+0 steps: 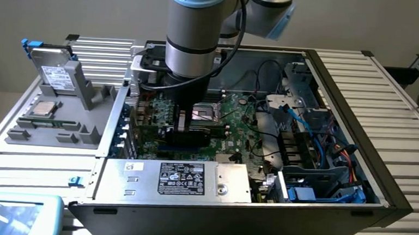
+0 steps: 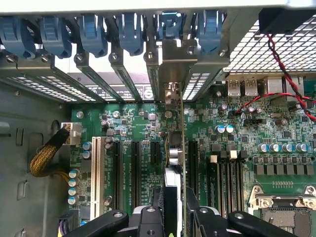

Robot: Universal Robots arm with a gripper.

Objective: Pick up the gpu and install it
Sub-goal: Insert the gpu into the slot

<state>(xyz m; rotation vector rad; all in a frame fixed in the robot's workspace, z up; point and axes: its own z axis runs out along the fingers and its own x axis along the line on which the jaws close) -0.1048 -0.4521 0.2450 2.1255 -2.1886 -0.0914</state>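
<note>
The gpu (image 1: 194,134) stands on edge inside the open computer case (image 1: 352,159), low over the green motherboard (image 1: 235,116). My gripper (image 1: 183,122) reaches down from the arm and is shut on its upper edge. In the wrist view the gpu (image 2: 174,153) is seen edge-on, running from my gripper (image 2: 174,210) toward the rear slot openings, its silver bracket (image 2: 170,93) close to the case wall. It sits in line between the black expansion slots (image 2: 134,168) on the motherboard (image 2: 133,116). Whether its connector is seated I cannot tell.
A silver power supply (image 1: 184,179) fills the case's near side. Blue and black cables (image 1: 318,129) crowd the exterior view's right. Blue retention clips (image 2: 94,32) line the rear slots. A grey fixture (image 1: 63,119) outside the case holds a drive box (image 1: 55,75), a processor (image 1: 46,107) and a memory stick (image 1: 49,123).
</note>
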